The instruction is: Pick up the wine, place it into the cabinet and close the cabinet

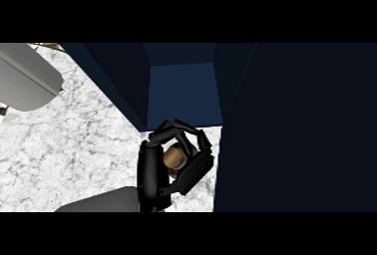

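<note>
The wine bottle (174, 158) shows only as a tan patch inside my left hand (193, 164), whose black fingers are curled round it. That hand is over the marble counter (66, 149), just in front of the dark blue cabinet's open compartment (184, 92). A wide dark panel (302, 129), apparently the cabinet's open door, fills the right side of the view, right beside the hand. My grey left forearm (103, 201) enters from the lower edge. Most of the bottle is hidden. My right hand does not show.
A grey rounded shape (26, 74) lies at the upper left over the counter; I cannot tell what it is. The cabinet's left wall (117, 79) stands up from the counter beside the opening. White marble spreads across the left half of the view.
</note>
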You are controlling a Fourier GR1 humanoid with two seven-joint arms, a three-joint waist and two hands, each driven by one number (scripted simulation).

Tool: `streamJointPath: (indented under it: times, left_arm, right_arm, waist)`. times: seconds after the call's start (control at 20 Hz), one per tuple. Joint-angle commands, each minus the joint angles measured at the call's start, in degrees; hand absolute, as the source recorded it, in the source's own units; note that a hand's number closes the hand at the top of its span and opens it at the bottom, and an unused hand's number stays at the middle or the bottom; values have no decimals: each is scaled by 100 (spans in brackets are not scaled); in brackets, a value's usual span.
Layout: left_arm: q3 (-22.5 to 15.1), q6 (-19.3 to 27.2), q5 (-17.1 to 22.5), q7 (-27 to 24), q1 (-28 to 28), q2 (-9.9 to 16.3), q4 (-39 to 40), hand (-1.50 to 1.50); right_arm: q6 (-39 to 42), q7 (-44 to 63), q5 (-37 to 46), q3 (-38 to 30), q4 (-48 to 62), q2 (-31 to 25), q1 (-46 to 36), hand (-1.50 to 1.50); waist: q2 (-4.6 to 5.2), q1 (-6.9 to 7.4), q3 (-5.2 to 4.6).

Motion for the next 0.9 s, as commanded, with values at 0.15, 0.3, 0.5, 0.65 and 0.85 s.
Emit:
streamJointPath:
  times: [0.15, 0.3, 0.5, 0.65, 0.85]
  left_arm:
    - [18, 60, 265, -423, 15, -80, 326, 150]
    - [119, 60, 419, -520, -104, -303, 587, 150]
    - [176, 35, 571, -730, -165, -425, 615, 150]
    - [450, -209, 780, -794, -340, -294, 529, 150]
    - [633, -296, 986, -1018, -391, -699, 841, 150]
  right_arm:
    - [-73, 59, -184, -92, -104, 49, -24, -150]
    - [25, 15, -329, -99, -143, 51, 46, -150]
    - [58, -95, -422, -309, 162, 21, -62, -150]
    - [233, -193, -423, -290, -20, 0, 162, -150]
    - [98, 24, -533, -265, -61, -23, 6, -150]
  waist:
    - [28, -16, -13]
    - [29, -80, -8]
    - [45, -43, -6]
    - [35, -113, -6]
    - [60, -151, -13]
